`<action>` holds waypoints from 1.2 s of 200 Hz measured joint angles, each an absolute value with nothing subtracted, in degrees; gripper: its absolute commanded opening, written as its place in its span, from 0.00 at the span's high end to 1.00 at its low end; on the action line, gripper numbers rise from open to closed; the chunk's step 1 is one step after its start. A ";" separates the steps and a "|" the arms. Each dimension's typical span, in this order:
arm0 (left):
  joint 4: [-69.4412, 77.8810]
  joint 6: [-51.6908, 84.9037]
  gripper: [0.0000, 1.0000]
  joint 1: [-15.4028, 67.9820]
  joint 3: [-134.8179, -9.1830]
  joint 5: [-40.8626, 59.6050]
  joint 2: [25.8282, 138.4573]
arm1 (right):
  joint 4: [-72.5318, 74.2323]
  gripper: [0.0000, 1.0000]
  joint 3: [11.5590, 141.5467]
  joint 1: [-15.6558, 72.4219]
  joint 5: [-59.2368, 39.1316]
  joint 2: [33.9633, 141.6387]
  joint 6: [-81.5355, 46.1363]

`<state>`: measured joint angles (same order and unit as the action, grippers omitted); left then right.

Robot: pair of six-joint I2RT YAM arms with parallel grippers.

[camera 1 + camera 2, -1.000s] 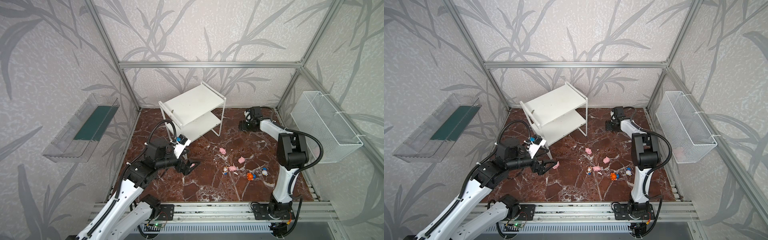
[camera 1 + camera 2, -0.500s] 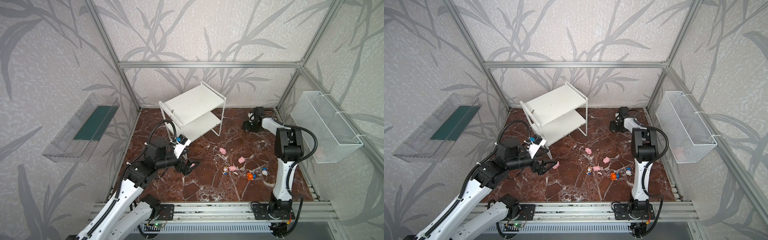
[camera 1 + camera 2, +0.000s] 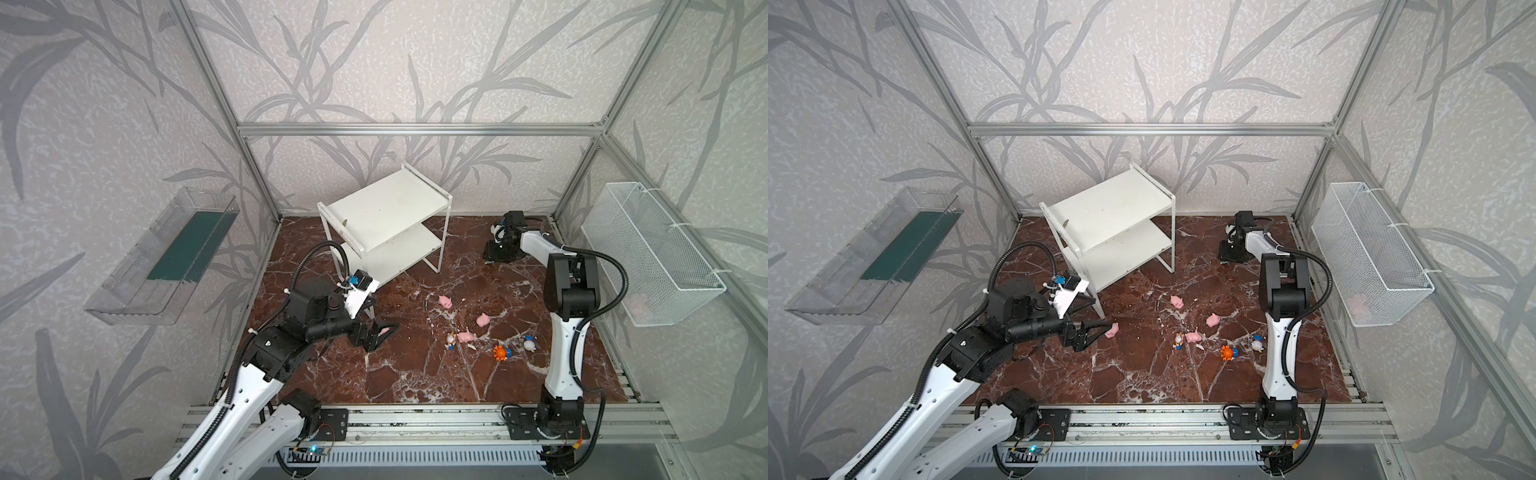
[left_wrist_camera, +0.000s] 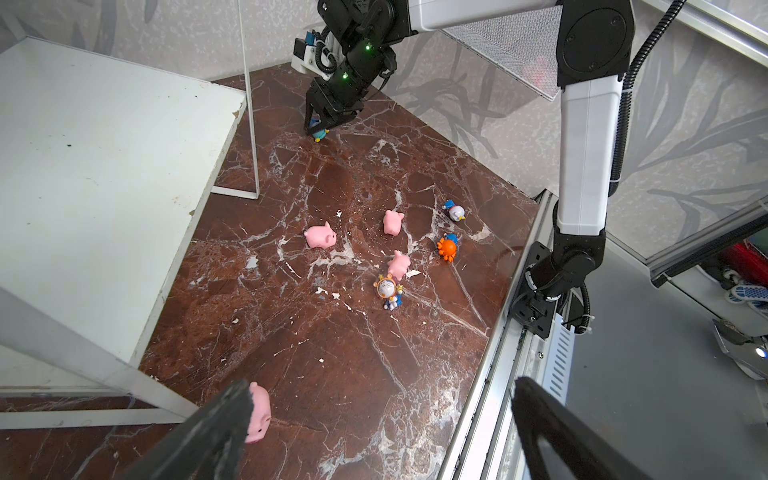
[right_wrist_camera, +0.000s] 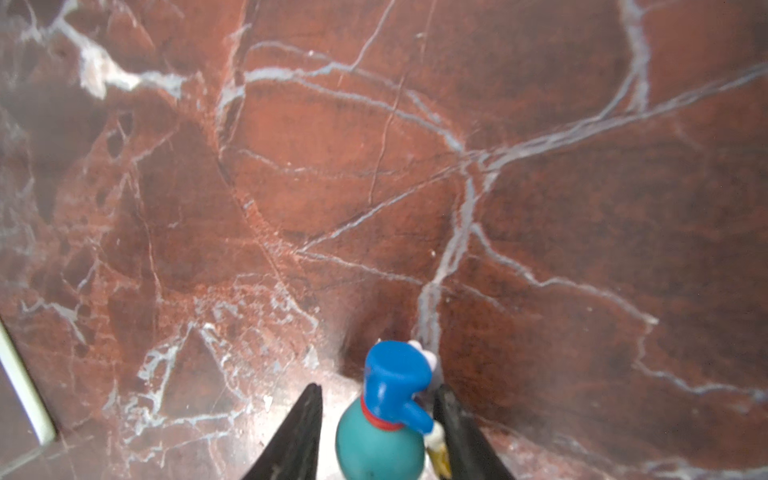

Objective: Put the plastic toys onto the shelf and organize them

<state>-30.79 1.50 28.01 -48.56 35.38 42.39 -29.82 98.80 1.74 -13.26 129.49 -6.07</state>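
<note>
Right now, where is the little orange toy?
In both top views the orange toy lies on the marble floor, right of centre, between a pink pig and a blue-and-white figurine beside the right arm.

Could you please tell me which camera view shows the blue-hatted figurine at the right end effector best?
The right wrist view: the blue-hatted figurine fills the foreground between the right end effector's fingers. The left wrist view shows only a tiny speck beneath that end effector; in both top views I cannot make it out.
</note>
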 measured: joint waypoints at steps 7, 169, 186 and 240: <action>-30.76 1.50 0.01 28.01 -48.51 35.38 42.35 | -29.80 0.53 98.61 1.96 -12.97 129.36 -5.78; -29.95 1.56 0.01 28.01 -47.83 36.42 44.60 | -18.61 0.73 61.65 11.90 -19.59 96.14 6.55; -29.93 1.56 0.01 28.01 -47.83 36.82 45.74 | -15.25 0.73 56.23 17.15 -18.85 88.97 8.60; -29.85 1.69 0.01 28.01 -47.83 37.60 46.04 | -11.84 0.73 46.24 38.48 -6.20 82.26 11.66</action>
<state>-29.85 1.69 28.01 -47.83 37.60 46.04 -11.84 46.24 38.48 -6.20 82.26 11.66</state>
